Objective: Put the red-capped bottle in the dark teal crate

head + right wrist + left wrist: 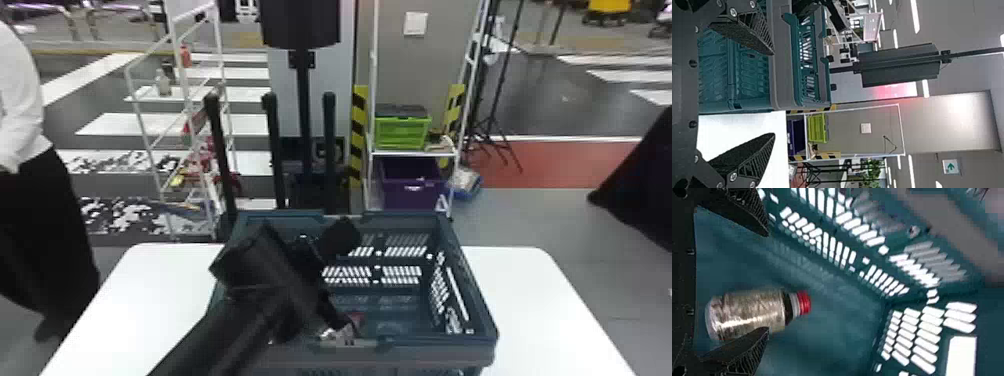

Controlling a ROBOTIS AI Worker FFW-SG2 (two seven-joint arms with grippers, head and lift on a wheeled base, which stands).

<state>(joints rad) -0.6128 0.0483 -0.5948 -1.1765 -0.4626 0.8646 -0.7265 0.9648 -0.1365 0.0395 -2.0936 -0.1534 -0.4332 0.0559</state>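
"While the left arm reaches in from 7 o'clock, what state is the left gripper (327, 290)?"

"Spread. It is inside the dark teal crate (472, 290), fingers well apart. The red-capped bottle (750, 313) is near them, one finger overlapping its side in the left wrist view. Contact: cannot tell."

"Bottle position?"

"Inside the crate, near its 6 o'clock wall in the head view. Whether its base meets the floor, cannot tell."

"Right gripper (773, 94)?"

"Also spread; the crate and white table (535, 300) are in front of it in the right wrist view."

"Surroundings?"

"Crate on the table. Beyond, toward 1 o'clock: lime green crate (402, 134) above a purple bin (410, 192)."
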